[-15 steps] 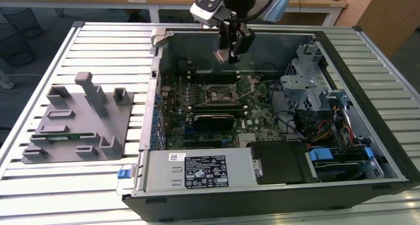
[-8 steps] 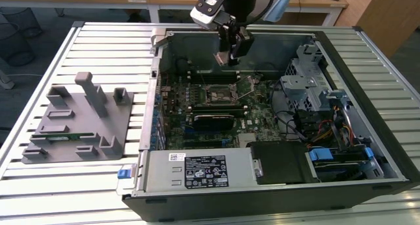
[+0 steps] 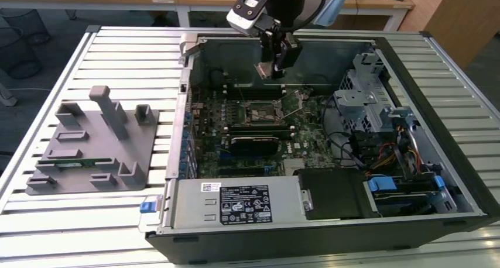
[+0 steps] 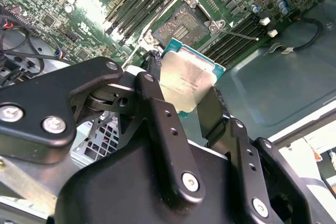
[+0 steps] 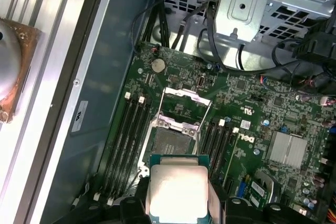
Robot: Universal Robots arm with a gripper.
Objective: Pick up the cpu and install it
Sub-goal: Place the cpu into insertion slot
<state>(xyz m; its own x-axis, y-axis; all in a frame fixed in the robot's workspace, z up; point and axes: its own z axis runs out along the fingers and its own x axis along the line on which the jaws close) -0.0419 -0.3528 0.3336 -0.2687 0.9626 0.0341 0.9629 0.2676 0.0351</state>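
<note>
Black fingers of the gripper clamp the cpu by two opposite edges, its silver top turned to both wrist cameras. In the exterior view, the grey fixture block with a green memory stick sits at the frame's left, well apart from the work. The open computer case fills the middle, and the gripper hangs at upper centre, inside the case walls. The CPU socket lies well below the chip, not yet near. The chip is square, so corner matching matters more than any axis. The load plate stands open, and the raised lever just left of the socket looks like the closest obstacle. The drive cage stays clear at right.
</note>
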